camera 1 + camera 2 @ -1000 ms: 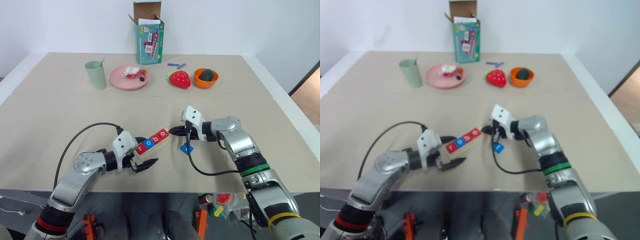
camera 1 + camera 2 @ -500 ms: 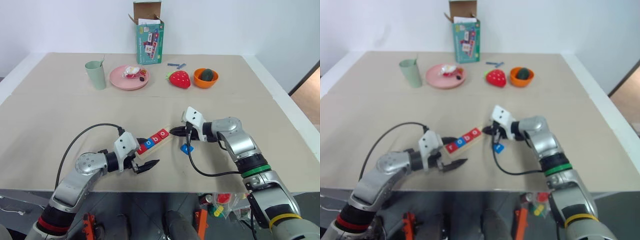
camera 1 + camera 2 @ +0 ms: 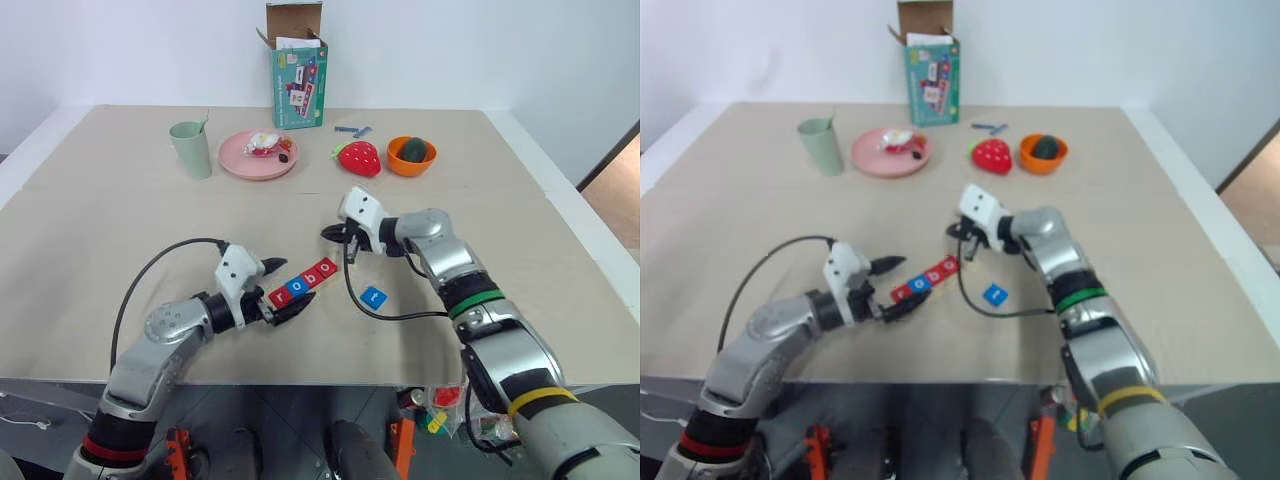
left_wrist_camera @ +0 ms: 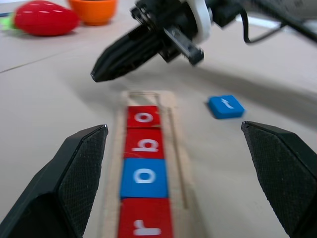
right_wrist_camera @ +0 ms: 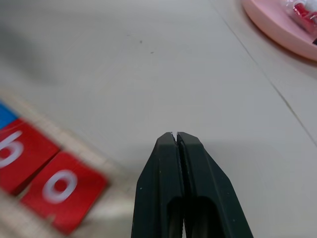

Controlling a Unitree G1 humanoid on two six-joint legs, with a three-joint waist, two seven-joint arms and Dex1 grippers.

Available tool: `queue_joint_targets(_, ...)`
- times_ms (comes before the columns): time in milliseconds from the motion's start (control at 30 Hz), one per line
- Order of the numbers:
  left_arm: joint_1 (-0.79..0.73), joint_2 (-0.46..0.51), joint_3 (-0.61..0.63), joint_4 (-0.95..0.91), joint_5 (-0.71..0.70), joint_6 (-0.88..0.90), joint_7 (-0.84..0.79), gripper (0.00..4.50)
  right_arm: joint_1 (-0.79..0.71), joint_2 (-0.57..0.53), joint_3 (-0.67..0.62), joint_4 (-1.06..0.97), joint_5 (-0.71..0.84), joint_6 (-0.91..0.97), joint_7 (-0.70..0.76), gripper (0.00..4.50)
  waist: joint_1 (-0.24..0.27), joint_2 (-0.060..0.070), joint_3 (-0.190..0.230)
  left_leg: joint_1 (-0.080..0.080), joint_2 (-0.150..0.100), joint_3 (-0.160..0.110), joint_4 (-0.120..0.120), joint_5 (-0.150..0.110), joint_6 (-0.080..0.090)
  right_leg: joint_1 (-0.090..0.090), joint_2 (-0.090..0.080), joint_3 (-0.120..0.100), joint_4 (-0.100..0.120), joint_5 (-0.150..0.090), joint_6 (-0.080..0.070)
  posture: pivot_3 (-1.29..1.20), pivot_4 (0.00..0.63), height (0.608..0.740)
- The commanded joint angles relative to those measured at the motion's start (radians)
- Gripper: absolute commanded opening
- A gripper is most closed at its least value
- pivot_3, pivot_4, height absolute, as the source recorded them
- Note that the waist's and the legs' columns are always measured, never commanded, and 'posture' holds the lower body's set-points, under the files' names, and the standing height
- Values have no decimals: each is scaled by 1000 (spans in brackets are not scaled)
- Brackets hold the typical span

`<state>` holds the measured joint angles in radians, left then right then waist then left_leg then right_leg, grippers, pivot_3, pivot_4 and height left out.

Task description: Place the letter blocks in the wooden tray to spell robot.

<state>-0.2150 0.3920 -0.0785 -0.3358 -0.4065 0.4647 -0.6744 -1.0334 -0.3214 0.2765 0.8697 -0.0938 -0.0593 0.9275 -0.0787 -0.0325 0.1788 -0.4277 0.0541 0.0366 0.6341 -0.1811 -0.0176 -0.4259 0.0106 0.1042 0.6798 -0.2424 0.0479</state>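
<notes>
Four letter blocks sit in the wooden tray, reading r, o, b, o from the left tool's end outward. The tray lies on the tabletop near the front edge, angled between the two arms. The fifth block, the blue t, lies flat on the tabletop just beside the tray's far end, outside the recess. One slot at that end appears vacant.

Left tool: fingers spread wide, bracketing the tray's near end, holding nothing. Right tool: fingers pressed together, empty, hovering just past the tray's far end.

Assessment: four of five placements complete; the t remains to be seated last.
</notes>
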Motion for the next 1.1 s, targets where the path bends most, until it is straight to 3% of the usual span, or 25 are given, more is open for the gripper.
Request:
queue_joint_targets(33,-12,0,28,-47,-24,-1,14,4500,-62,10,2,83,-36,-94,-24,35,0,0,0,0,0,0,0,0,0,0,0,0,0,0,0,0,150,740)
queue_joint_targets(433,13,22,10,-62,3,-21,20,4500,-129,-4,36,259,-143,-275,2,35,0,0,0,0,0,0,0,0,0,0,0,0,0,0,0,0,150,740)
queue_joint_targets(1100,2,22,-12,-30,22,-33,-13,4500,-83,-50,18,190,-132,-281,170,35,0,0,0,0,0,0,0,0,0,0,0,0,0,0,0,0,150,740)
